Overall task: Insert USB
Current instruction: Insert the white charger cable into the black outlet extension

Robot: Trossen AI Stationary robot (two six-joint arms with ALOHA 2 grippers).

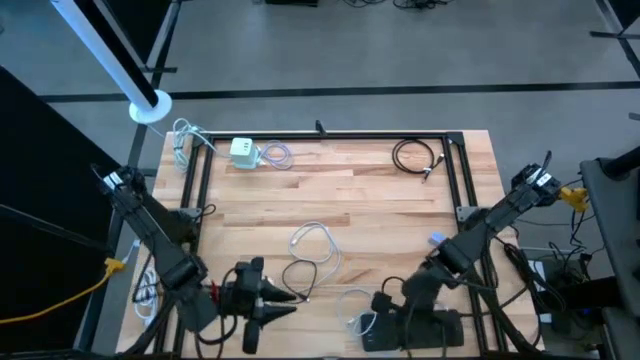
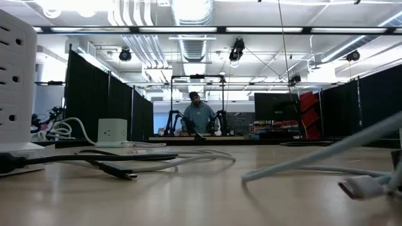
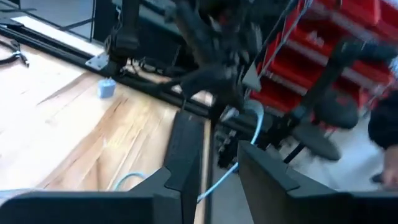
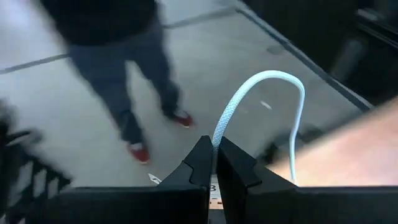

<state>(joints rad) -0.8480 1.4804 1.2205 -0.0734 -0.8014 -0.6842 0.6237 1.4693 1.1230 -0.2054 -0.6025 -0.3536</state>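
Nearest the low camera, the corner of a white power block (image 2: 16, 75) fills the left edge, with a dark cable and its plug (image 2: 119, 171) lying on the desk (image 2: 188, 194) in front of it and a pale connector (image 2: 364, 186) at the far right. Your right pincer (image 4: 214, 163) is pinched shut on the white braided cable (image 4: 249, 99), which arcs up out of its tips and back down, so you hold the cord and not the plug itself (its connector end is not shown in that view). From above, the right pincer (image 1: 385, 303) sits at the near edge of the desk, and the left pincer (image 1: 268, 303) lies close by with its fingers (image 3: 186, 155) narrowly parted and nothing between them. To do this well, I judge you should first find the plug end, regrip close behind it with the spare left pincer, and keep it square to the port before pushing. The white charger block (image 1: 244, 151) with ports stands at the far side of the desk, well apart from both pincers, so a long carry is likely. In between lie loose white cable loops (image 1: 312, 250), which could snag the trailing cord; a coiled black cable (image 1: 418, 157) rests at the far right. A person's legs (image 4: 134, 68) stand on the floor just past the desk, so keep swings small.
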